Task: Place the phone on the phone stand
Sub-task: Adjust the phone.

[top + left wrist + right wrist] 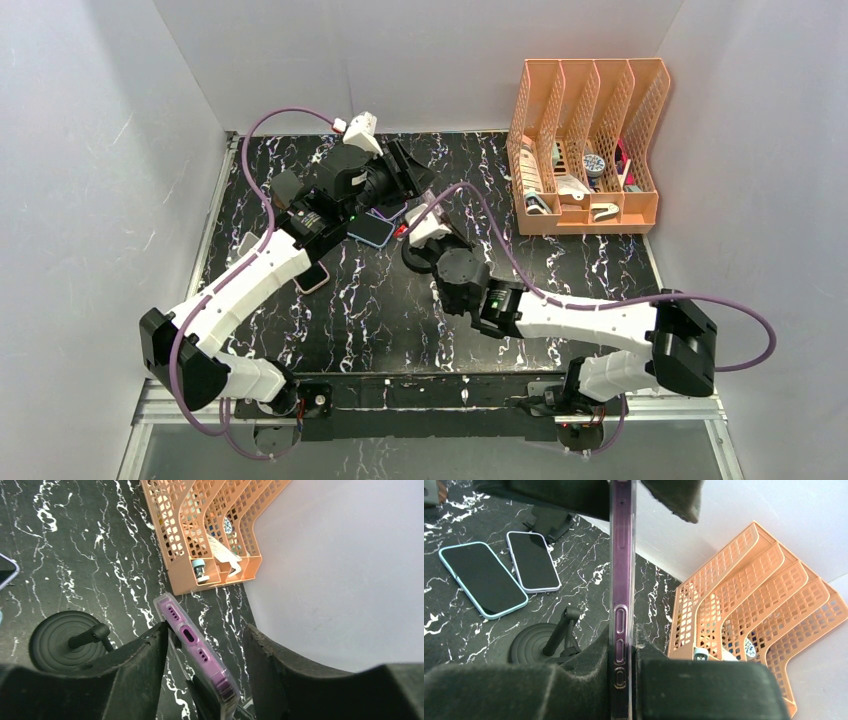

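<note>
A black counter (pixel 380 320) veined with white marbling fills the floor of a boxed-in cell. Plain pale grey walls close it on three sides: the left wall (pixel 100 150), lightly scuffed, the far wall (pixel 400 60) and the right wall (pixel 760 150). A silver metal rail (pixel 690 408) runs along the near edge, with a dull grey-green surface (pixel 450 455) nearer still. The light is soft and even, throwing only faint shadows
</note>
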`<state>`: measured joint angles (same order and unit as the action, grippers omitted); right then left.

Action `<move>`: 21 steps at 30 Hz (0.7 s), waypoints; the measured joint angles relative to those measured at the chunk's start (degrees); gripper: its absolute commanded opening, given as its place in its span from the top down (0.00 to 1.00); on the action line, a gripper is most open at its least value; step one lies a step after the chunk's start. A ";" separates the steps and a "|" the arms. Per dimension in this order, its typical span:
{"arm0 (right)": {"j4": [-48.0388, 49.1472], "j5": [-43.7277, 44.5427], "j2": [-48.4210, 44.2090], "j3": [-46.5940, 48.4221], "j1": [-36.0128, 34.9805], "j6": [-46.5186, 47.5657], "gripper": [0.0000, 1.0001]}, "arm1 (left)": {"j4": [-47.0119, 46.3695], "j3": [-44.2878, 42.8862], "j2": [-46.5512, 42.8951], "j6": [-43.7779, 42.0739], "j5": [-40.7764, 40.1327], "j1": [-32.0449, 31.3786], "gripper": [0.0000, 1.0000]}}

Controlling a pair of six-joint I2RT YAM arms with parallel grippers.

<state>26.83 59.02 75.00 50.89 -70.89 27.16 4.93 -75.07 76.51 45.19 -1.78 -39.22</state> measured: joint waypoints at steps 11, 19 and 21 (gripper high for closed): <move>8.11 8.85 7.28 -0.13 -3.02 16.92 0.99 | 1.33 2.45 -0.11 4.50 -2.40 -0.33 1.00; 9.86 6.86 6.58 -0.13 -4.09 16.31 0.24 | -5.16 6.36 -2.40 -0.57 -0.48 0.79 1.00; 7.78 2.99 3.45 -0.07 -5.40 12.39 0.04 | -7.17 7.02 -2.40 -3.10 0.31 1.51 1.00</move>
<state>34.61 62.02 78.46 50.83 -76.29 39.55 -2.24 -68.05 74.11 42.09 -1.48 -37.71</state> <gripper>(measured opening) 0.716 0.150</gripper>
